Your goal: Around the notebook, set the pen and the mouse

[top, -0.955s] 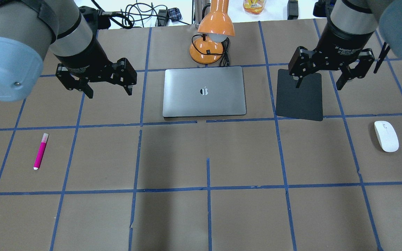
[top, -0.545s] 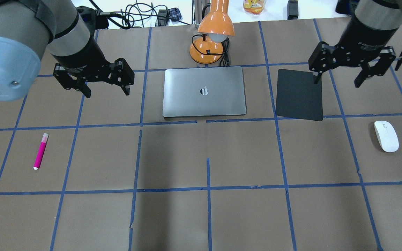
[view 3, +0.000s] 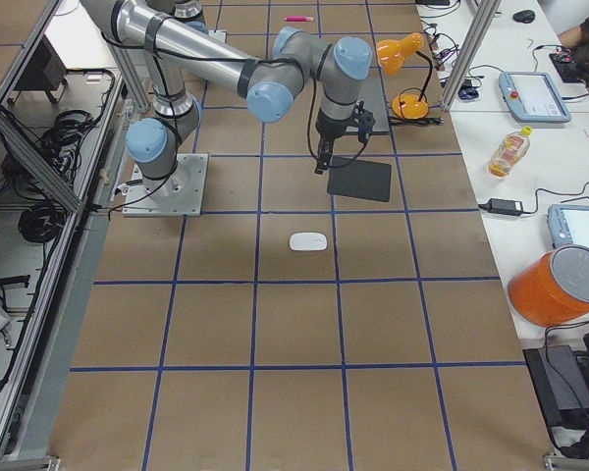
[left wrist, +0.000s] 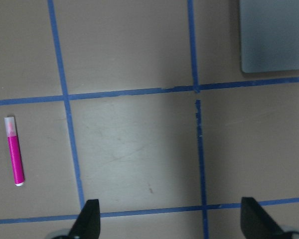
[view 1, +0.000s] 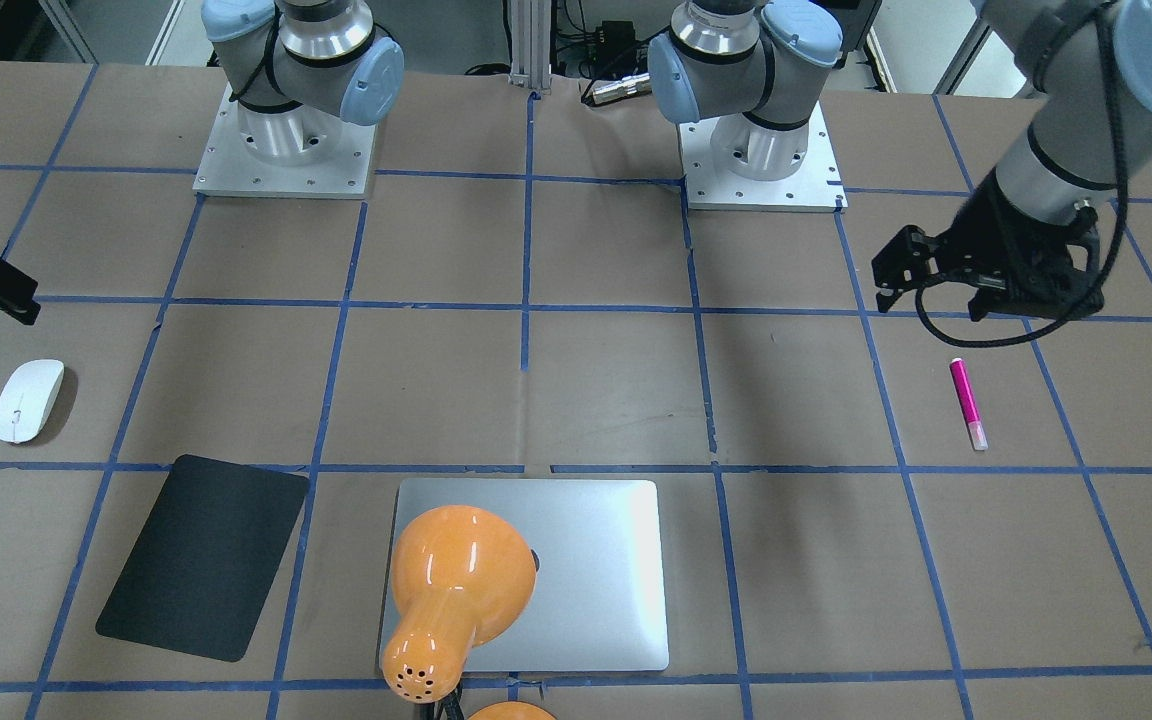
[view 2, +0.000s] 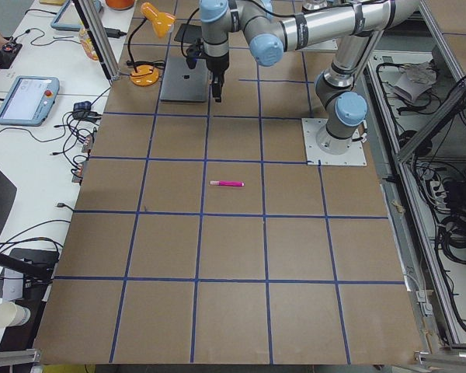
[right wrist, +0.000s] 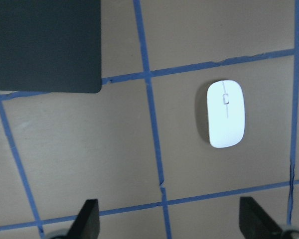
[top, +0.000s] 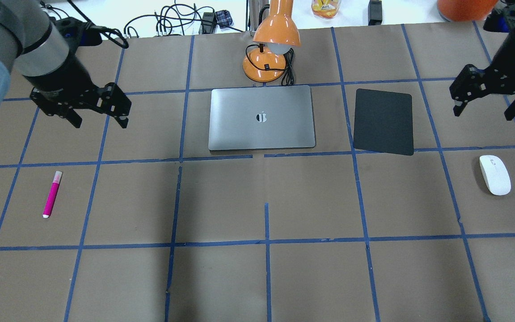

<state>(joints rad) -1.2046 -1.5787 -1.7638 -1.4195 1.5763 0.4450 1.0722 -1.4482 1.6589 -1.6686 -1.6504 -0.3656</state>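
The magenta pen (top: 52, 194) lies flat on the brown table at the near left, also in the left wrist view (left wrist: 15, 152). My left gripper (top: 101, 123) hovers open and empty, farther back and to the right of it. The white mouse (top: 495, 174) rests at the right, seen whole in the right wrist view (right wrist: 226, 113). Above and behind it my right gripper (top: 482, 112) hangs open and empty. The silver notebook (top: 262, 117) lies closed at the table's middle back.
A black pad (top: 383, 121) lies just right of the notebook. An orange desk lamp (top: 270, 49) stands behind the notebook, with its cord beside the base. Blue tape lines grid the table.
Both arms have swung outward. The left gripper moved left toward the pen's side, and the right gripper moved right, off the black pad. Pen, mouse and notebook have not moved.
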